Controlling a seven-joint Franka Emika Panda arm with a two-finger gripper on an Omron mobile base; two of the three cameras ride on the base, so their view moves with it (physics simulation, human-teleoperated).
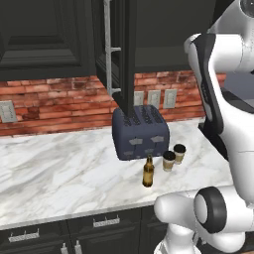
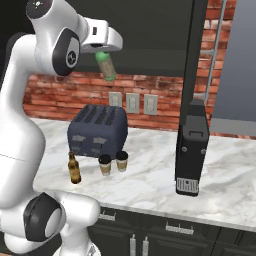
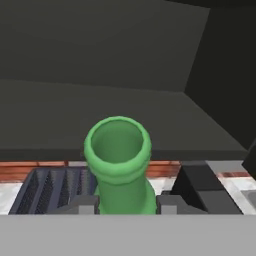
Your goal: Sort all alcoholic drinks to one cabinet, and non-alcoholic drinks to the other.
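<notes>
Gripper: the two-finger gripper at the end of the white arm is clamped on the green long-necked glass bottle, held high in front of the open dark upper cabinet.
Hand view: the bottle's open green mouth faces the camera, its neck between the two dark finger tips, with the cabinet's dark inside behind it.
Bottle pose: tilted, hanging below the gripper, well above the counter.
Left on the counter: the amber-brown long-necked glass bottle stands upright on the white marble counter, just in front of the dark blue four-slot toaster.
Cups: two small tan paper cups with dark brown lids stand side by side near the amber bottle.
Nearby: a black coffee machine stands apart from them; an open cabinet door hangs above the toaster.
</notes>
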